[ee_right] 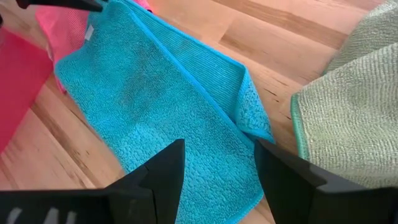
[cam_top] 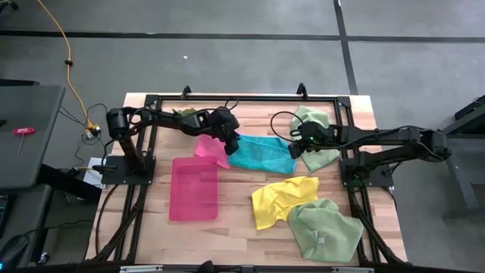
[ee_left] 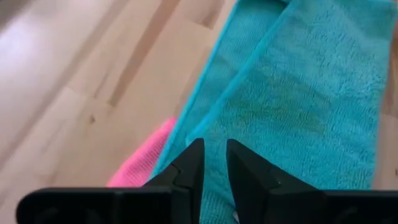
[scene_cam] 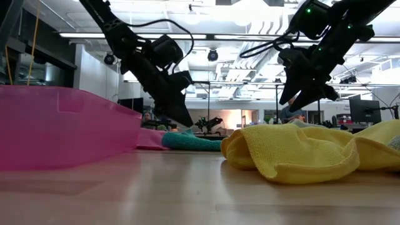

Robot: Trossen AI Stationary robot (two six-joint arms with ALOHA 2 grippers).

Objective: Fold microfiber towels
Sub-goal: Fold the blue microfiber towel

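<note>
Teal towel, high view: lay flat between left gripper and right gripper, one at each end. Low view: both grippers hung low over it. Left wrist view: fingers nearly together over its hemmed edge, grip uncertain. Right wrist view: fingers apart above the folded corner. Soft, limp and light, it would probably be best pinched at corners.

left gripper angled down at the end of its outstretched arm, fingers nearly together; right gripper raised, fingers half open, holding nothing
</note>
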